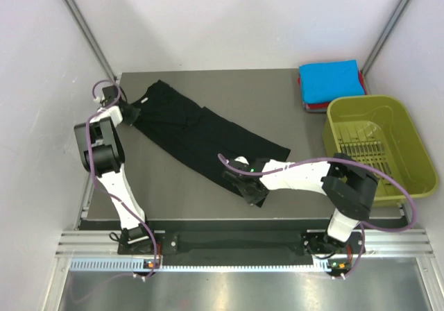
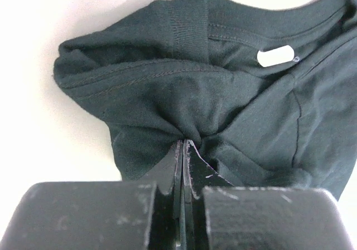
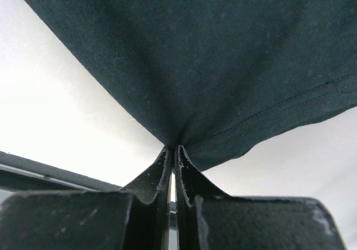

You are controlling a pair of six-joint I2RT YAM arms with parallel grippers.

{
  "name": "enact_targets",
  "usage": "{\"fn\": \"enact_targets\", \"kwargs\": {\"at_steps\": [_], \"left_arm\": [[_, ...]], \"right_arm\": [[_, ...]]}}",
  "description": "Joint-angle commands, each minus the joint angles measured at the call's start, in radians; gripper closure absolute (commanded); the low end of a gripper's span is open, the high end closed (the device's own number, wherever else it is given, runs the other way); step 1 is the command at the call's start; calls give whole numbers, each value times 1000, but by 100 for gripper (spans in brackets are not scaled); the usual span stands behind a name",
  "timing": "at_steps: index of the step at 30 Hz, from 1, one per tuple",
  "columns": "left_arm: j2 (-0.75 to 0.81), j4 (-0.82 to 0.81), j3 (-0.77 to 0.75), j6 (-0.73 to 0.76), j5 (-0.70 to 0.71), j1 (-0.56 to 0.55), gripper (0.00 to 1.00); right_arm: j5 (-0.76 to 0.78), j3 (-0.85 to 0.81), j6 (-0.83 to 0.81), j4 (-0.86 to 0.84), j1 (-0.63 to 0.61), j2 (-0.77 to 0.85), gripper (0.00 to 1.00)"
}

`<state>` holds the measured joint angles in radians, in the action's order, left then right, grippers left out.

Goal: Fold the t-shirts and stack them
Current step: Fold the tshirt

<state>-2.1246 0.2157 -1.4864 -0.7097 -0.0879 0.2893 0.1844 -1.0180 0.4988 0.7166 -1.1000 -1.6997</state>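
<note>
Both jaws are pinched tight on the black t-shirt (image 1: 201,136): the left gripper (image 2: 183,145) bites cloth just below the collar, the right gripper (image 3: 173,147) a hem corner. The shirt lies diagonally across the table (image 1: 277,89). Either thin pinch could slip if the arms pull apart, dropping the fold skewed. Count: one black shirt, one blue folded shirt (image 1: 331,80) atop one red (image 1: 313,106), one green basket (image 1: 371,148), two arms.

place: robot lab test cell | evidence: bare white walls (image 1: 229,19) enclosing a grey counter (image 1: 277,96) | two arms bolted to an aluminium rail (image 1: 229,241) | exposed cabling
</note>
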Motion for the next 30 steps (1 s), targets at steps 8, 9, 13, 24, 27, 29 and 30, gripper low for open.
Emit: {"fn": "enact_targets", "kwargs": {"at_steps": [8,9,13,24,27,29,30], "left_arm": [[-193,-67,-219,-53,-26,-122,100],[-204,-64,-235,-51,-27,-139,100],[-250,-71,-282,-59,-29,-167,100],[-325,-81,-385,-77,-56,-223,100],[-334,-93,-384,-85,-59,-243,100],[-340,-102,-382,-85,-61,-259,100],[-344,-105,-382,-85,-61,-274,100]], "right_arm": [[-108,-129,208,-55,-81,-144,100],[-109,-154,216,-58,-84,-147,100],[-105,-244,239,-43,-101,-187,100],[-95,-487,283,66,-175,-313,100],[-95,-543,311,73,-193,-348,100],[-97,-571,326,72,-204,-380,100],[-97,-602,331,75,-205,-393,100]]}}
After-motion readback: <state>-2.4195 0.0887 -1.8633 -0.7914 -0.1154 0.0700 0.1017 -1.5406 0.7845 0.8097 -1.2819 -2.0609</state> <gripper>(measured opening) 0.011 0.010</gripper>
